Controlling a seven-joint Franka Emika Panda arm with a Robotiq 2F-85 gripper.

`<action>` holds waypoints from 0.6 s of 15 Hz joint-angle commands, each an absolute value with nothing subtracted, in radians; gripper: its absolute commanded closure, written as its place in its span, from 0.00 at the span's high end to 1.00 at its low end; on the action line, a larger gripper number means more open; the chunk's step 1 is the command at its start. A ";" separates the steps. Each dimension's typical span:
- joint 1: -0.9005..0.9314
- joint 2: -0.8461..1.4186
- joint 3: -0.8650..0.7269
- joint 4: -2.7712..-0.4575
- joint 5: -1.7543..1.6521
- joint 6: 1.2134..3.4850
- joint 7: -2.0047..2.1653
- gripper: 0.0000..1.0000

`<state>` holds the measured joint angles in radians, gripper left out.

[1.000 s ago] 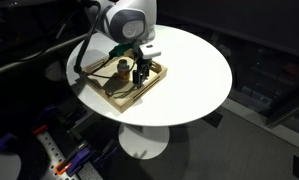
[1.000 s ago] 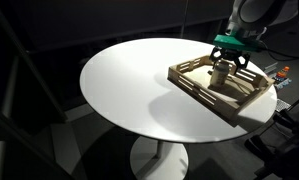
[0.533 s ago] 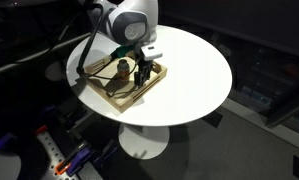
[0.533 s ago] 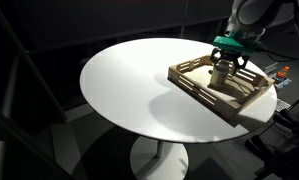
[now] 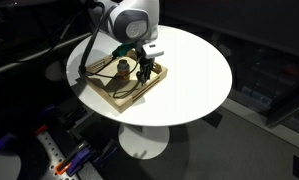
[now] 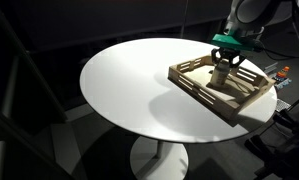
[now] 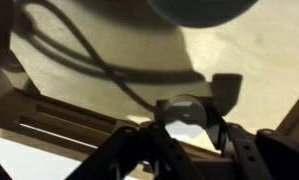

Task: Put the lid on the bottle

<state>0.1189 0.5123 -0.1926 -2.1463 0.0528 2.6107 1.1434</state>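
1. In both exterior views, a round white counter (image 5: 194,70) (image 6: 129,80) carried a square wooden tray (image 5: 139,92) (image 6: 204,92), and the robot arm reached down into it.
2. An exterior view showed the bottle (image 5: 120,70), small, squat and amber-brown, standing upright inside the tray just beside the pincer (image 5: 144,75).
3. From the opposite side, an exterior view showed the pincer (image 6: 226,68) low over the tray floor. The bottle could be picked out there too.
4. Only the wrist view showed the lid (image 7: 186,110), a small round white cap lying on the pale tray floor near a slatted tray wall (image 7: 59,120).
5. In that view the pincer (image 7: 188,128) was drawn narrow, with its dark fingers (image 7: 139,155) on either side of the lid. It appeared to be gripping the lid, though the picture was blurred.
6. The lid sat apart from the bottle, not on it.
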 commanded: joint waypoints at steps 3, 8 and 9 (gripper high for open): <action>0.117 0.430 -0.186 -2.175 0.039 2.604 1.124 0.19; 0.117 0.339 -0.166 -2.208 0.020 2.582 1.078 0.19; 0.115 0.314 -0.157 -2.220 0.019 2.574 1.058 0.19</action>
<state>0.1244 0.4049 -0.1784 -2.1668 0.0379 2.6050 1.1069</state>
